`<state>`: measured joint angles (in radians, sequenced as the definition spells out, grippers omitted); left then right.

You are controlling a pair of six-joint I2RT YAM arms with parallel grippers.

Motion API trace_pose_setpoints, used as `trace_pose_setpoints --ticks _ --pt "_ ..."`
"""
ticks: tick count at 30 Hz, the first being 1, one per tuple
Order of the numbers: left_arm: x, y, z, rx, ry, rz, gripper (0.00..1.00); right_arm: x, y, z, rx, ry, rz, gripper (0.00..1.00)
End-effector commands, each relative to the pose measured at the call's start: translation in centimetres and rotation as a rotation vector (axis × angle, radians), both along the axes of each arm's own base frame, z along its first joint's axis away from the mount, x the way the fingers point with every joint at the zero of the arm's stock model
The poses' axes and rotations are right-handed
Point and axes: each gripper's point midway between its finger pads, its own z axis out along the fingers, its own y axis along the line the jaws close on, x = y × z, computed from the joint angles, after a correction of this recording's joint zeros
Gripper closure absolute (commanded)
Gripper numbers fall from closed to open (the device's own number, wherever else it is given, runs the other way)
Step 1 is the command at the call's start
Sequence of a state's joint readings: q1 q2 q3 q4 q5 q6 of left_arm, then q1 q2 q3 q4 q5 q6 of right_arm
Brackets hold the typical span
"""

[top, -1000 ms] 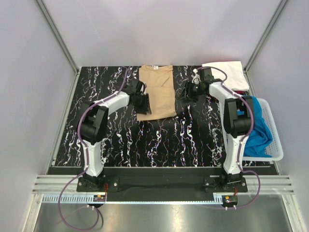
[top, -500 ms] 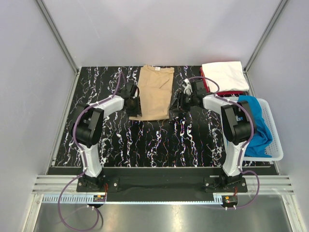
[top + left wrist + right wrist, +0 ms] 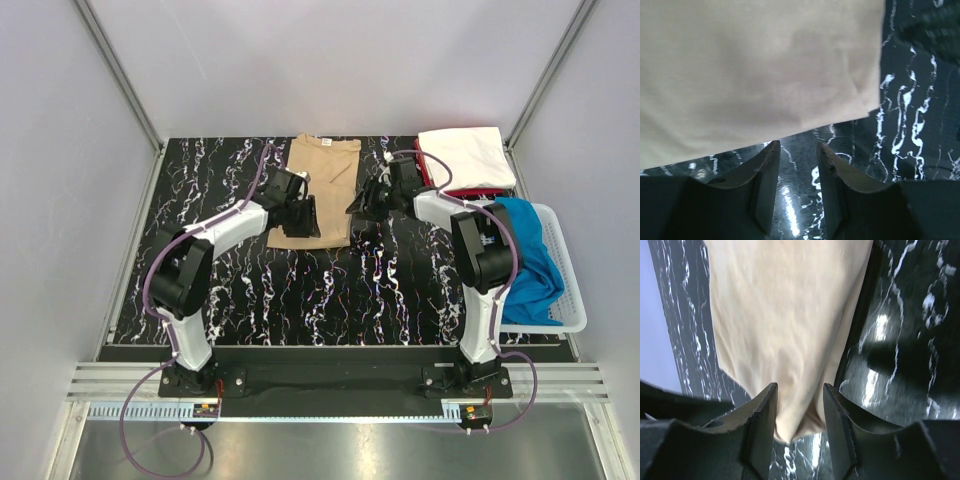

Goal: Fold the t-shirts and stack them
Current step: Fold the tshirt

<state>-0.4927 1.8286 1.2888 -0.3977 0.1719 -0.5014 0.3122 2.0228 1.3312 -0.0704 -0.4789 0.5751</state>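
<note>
1. The left end effector (image 3: 796, 150) is partly open and holds nothing; only dark marbled bench (image 3: 910, 125) shows between its two fingers.
2. Its fingertips point at the near edge of the tan t-shirt (image 3: 755, 70) and sit just short of the cloth.
3. The right end effector (image 3: 797, 390) is also partly open. A corner of the tan t-shirt lies loose in the gap between its fingers, and neither finger presses on it.
4. In the overhead view the tan t-shirt lies flat in a long folded strip at the far middle of the bench, collar end away from the arms. The left end effector is at the middle of its near edge and the right end effector at its right edge.
5. A white t-shirt (image 3: 460, 155) lies folded at the far right corner, on top of a red t-shirt (image 3: 478, 190) that shows only as a strip at its edges.
6. A blue t-shirt (image 3: 530, 265) is bunched in the white basket (image 3: 572, 290) at the right side of the bench.
</note>
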Motion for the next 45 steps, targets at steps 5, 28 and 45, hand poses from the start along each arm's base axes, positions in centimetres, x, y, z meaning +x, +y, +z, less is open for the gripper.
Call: trace_pose_setpoints --ticks 5,28,45 --pt "0.7 -1.3 -1.7 -0.042 0.002 -0.011 0.60 5.2 -0.1 0.9 -0.006 -0.057 -0.102 0.54" --pt "-0.9 1.4 -8.8 0.126 0.122 0.007 0.61 12.0 -0.7 0.1 -0.064 -0.170 -0.052 0.99" --pt "-1.7 0.4 -6.6 0.060 0.130 -0.013 0.60 12.0 0.4 1.5 0.014 -0.198 0.058 0.72"
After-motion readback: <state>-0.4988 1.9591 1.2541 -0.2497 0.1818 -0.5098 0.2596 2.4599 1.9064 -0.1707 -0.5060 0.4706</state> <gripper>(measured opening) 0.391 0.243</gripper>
